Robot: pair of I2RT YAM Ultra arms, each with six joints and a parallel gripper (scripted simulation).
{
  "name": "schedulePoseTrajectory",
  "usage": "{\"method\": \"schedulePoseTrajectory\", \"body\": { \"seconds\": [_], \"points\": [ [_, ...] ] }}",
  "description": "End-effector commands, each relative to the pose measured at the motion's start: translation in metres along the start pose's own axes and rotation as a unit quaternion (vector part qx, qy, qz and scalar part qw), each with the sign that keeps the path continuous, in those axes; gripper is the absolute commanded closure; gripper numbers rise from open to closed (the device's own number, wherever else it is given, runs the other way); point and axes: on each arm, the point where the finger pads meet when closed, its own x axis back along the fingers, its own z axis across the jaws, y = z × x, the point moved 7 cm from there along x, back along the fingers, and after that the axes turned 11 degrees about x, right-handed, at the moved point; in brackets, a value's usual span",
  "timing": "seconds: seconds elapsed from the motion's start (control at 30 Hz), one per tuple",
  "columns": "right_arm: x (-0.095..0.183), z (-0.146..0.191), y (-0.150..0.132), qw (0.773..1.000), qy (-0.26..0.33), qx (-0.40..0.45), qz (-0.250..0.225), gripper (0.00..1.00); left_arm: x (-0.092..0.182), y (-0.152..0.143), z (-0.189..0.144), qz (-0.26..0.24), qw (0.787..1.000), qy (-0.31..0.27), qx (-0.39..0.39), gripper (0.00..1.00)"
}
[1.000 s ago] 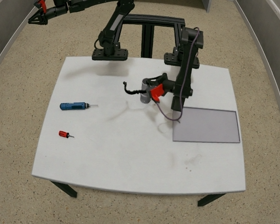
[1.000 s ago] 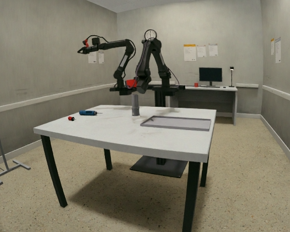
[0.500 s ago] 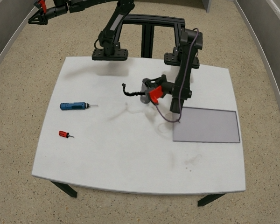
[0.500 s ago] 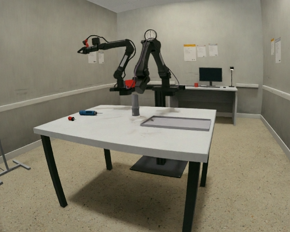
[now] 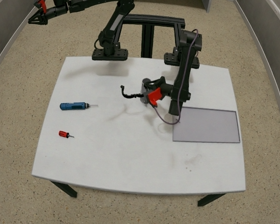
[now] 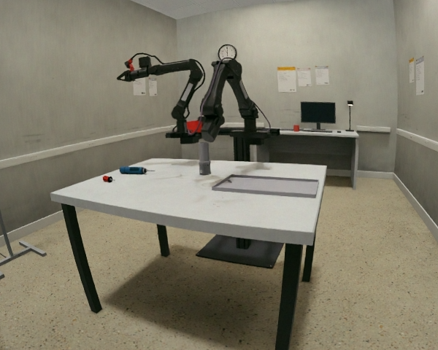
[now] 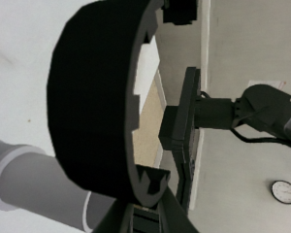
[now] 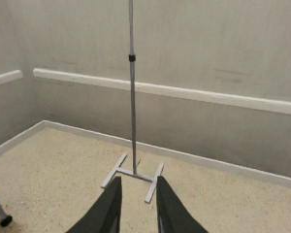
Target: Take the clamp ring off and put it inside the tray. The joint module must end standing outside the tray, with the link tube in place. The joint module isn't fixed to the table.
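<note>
Left wrist: left gripper [image 5: 145, 84] [image 7: 145, 218] grips clamp ring [image 5: 129, 96] [image 7: 89, 102]; right gripper [image 5: 29, 22] [image 6: 118, 78] [image 8: 139, 186] narrow; posters [image 6: 286, 81] illegible.

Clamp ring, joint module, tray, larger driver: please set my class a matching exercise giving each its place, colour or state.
Things:
1. clamp ring
2. joint module
3. tray
4. larger driver

Descriptions:
A. blue, lying flat on the table
B. standing upright on the table
C. held by the left gripper
D. pale grey, with a low rim

Pairs: 1-C, 2-B, 3-D, 4-A
</note>
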Motion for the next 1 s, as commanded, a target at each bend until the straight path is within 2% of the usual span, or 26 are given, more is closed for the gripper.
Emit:
{"method": "schedulePoseTrajectory", "body": {
  "seconds": [0.0,0.33,0.47,0.73,0.9,0.97],
  "points": [
    [0.007,-0.002,0.032,0.999,-0.006,-0.003,-0.049,0.80,0.003,0.013,-0.014,-0.009,1.000,-0.009,-0.018,0.94],
    [0.007,-0.002,0.032,0.999,-0.006,-0.003,-0.049,0.80,0.007,0.020,-0.020,-0.014,0.999,-0.007,-0.028,0.94],
    [0.007,-0.002,0.032,0.999,-0.006,-0.003,-0.049,0.80,0.011,0.006,-0.012,-0.022,1.000,-0.013,-0.005,0.94],
    [0.007,-0.002,0.032,0.999,-0.006,-0.003,-0.049,0.80,0.022,-0.002,-0.006,-0.038,0.999,-0.010,-0.002,0.94],
    [0.007,-0.002,0.032,0.999,-0.006,-0.003,-0.049,0.80,0.022,0.004,-0.010,-0.038,0.999,-0.005,-0.016,0.94],
    [0.007,-0.002,0.032,0.999,-0.006,-0.003,-0.049,0.80,0.024,-0.003,-0.005,-0.043,0.999,-0.009,-0.003,0.94]
  ]
}}
